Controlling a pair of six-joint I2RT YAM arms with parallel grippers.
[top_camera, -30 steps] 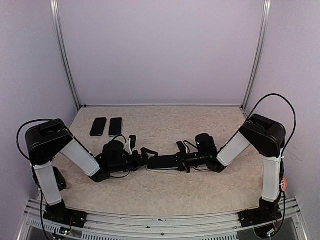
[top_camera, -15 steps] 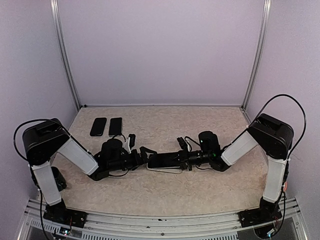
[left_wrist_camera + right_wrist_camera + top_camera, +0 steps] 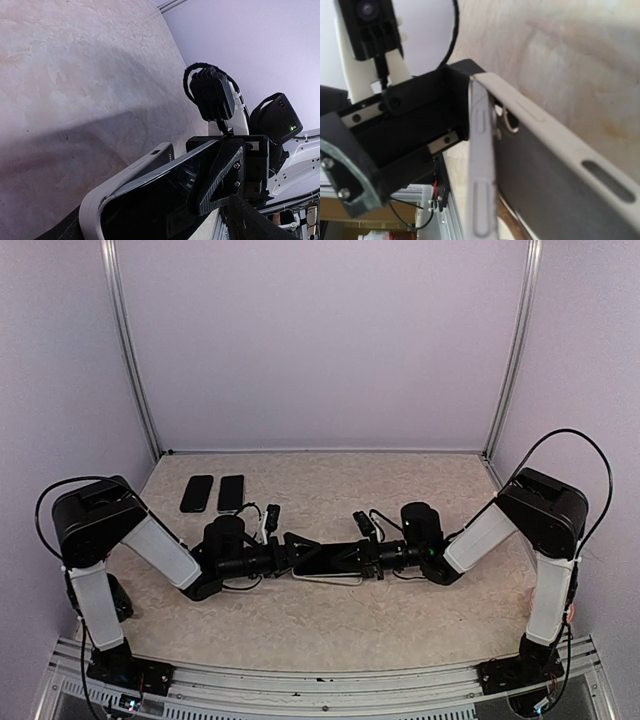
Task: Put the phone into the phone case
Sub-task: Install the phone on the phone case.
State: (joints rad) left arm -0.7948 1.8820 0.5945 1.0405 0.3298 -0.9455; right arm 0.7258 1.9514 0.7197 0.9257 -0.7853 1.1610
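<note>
Beige bench (image 3: 420, 490) under phone case (image 3: 92, 205), phone (image 3: 150, 205) seemingly partly seated inside, long axis left-right, phone's right end pinched in right gripper (image 3: 368, 558), left gripper (image 3: 298, 552) spread wide at case's left end, placed to press.

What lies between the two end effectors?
A black slab phone over the thin pale phone case fills the gap from left end effector to right end effector, seen in the top external view.

Mid-table (image 3: 420, 490): phone (image 3: 332, 558) on phone case (image 3: 131, 169), left gripper (image 3: 298, 552) at left end, right gripper (image 3: 366, 558) at right end. Behind-left, apart: spare phones (image 3: 231, 493) side by side.
</note>
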